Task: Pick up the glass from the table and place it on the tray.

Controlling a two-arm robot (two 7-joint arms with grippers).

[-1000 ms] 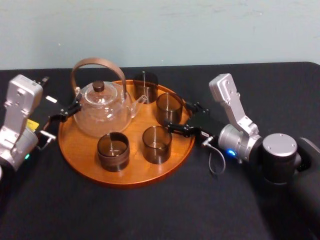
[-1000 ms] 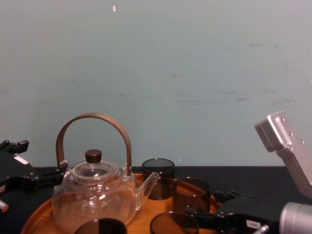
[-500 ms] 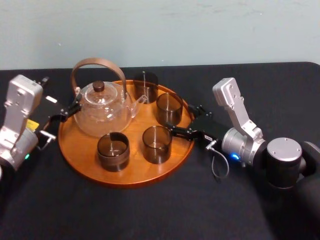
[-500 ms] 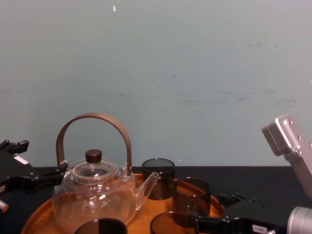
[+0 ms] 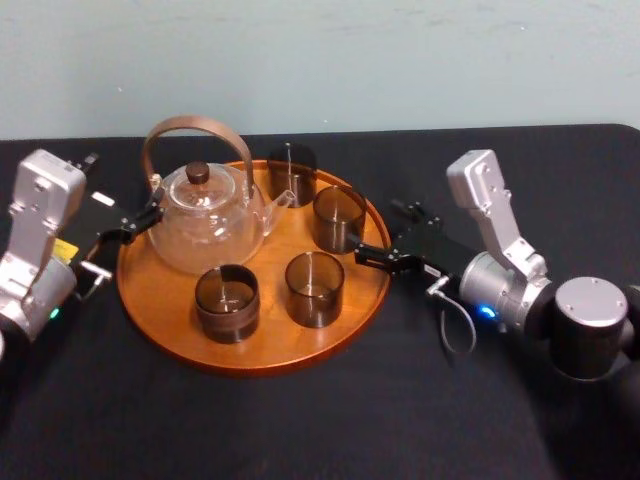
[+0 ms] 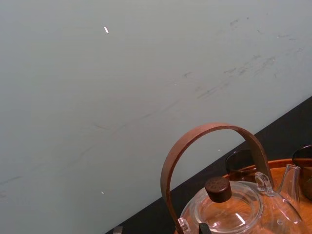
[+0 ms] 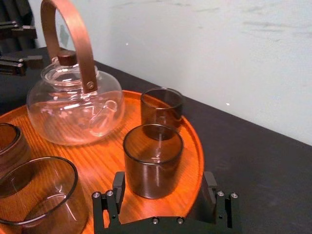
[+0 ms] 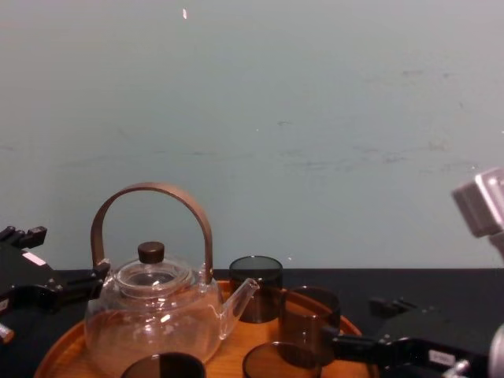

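The glass (image 5: 338, 218) is a dark smoked tumbler standing upright on the round orange-brown tray (image 5: 160, 290), near its right rim. My right gripper (image 5: 392, 232) is open just right of it, over the tray's edge, touching nothing. In the right wrist view the glass (image 7: 152, 158) stands just beyond the spread fingers (image 7: 118, 184) of the right gripper (image 7: 164, 181). In the chest view, the right gripper (image 8: 372, 327) sits beside the glass (image 8: 309, 323). My left gripper (image 5: 128, 226) rests open at the tray's left rim beside the teapot.
A clear glass teapot (image 5: 205, 215) with a brown arched handle takes up the tray's left half. Three other dark glasses (image 5: 291, 172) (image 5: 314, 288) (image 5: 227, 302) stand on the tray. The black table (image 5: 300, 420) spreads wide around it, with a pale wall behind.
My right gripper has drawn back to the right, away from the glass, and its arm has shifted right too. The glass stays put on the tray. The left arm has not moved.
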